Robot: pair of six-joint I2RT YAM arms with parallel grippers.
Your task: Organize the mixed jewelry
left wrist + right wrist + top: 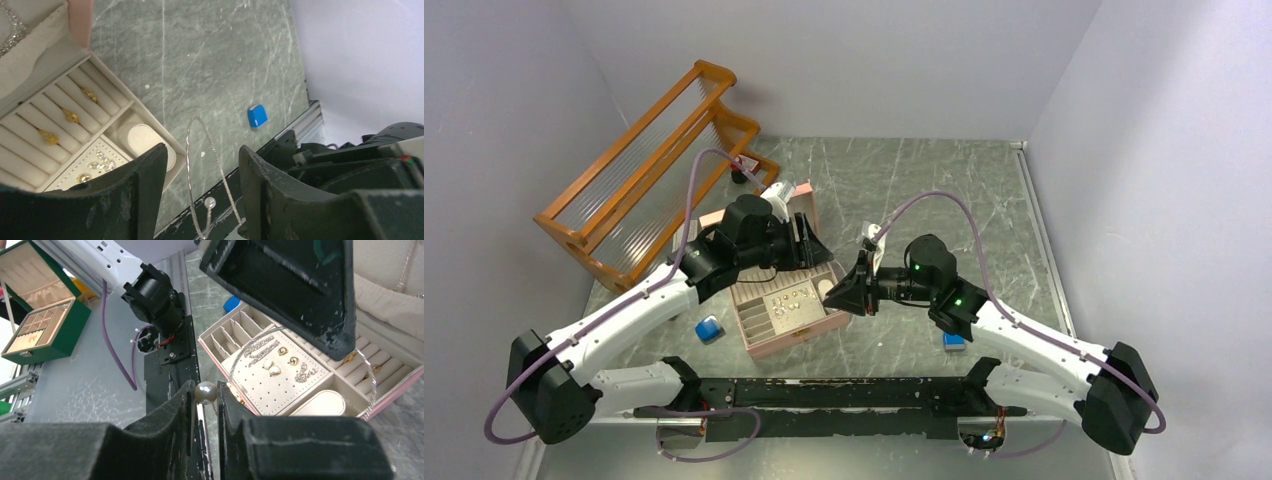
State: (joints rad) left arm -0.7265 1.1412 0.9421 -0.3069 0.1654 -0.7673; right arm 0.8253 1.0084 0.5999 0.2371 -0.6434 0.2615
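My right gripper point(205, 389) point(852, 290) is shut on the pearl bead point(205, 393) at the end of the thin wire hoop point(250, 347), holding it over the right part of the open pink box point(792, 338). The hoop point(189, 165) hangs between the spread fingers of my left gripper point(201, 152) point(809, 240). That gripper is open and hovers over the box's far right part. The hoop's far strand seems to touch its right finger point(260, 185). Tiny gold and silver pieces point(282, 351) point(70, 116) lie in the box's cream tray and ring rolls.
An orange wooden rack point(649, 170) stands at the back left. One blue block point(709, 328) lies left of the box, another point(953, 341) point(257, 116) under the right arm. A green jewellery box point(45, 335) sits beyond the table's near rail.
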